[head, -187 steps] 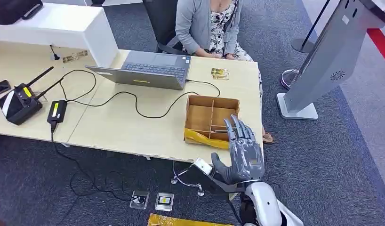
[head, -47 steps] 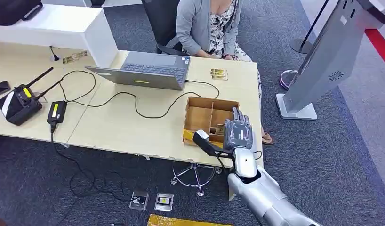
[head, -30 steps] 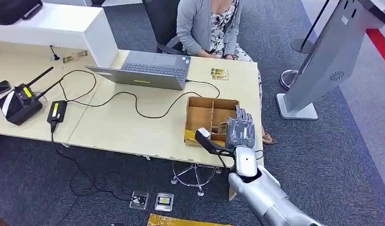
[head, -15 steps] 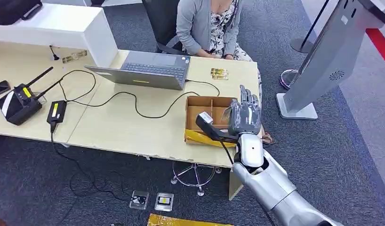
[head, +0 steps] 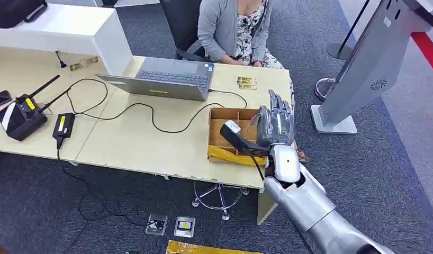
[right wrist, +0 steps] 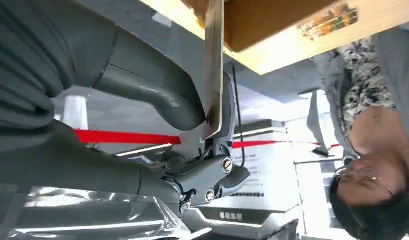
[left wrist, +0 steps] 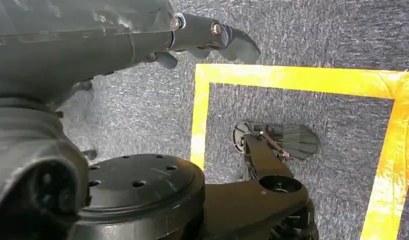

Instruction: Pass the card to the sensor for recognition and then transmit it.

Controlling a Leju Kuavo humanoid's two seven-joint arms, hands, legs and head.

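Head view | right hand pinches card | over desk, grey carpet

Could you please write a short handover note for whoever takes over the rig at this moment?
Right hand: raised above the compartmented cardboard box at the desk's right end, pinching a card between thumb and fingers.
Left hand: hangs over the carpet with yellow floor tape, holding nothing.
Done: card is out of the box.
Left: bring the card to the sensor, not identifiable in these views, then pass it on. A person sits behind the laptop.
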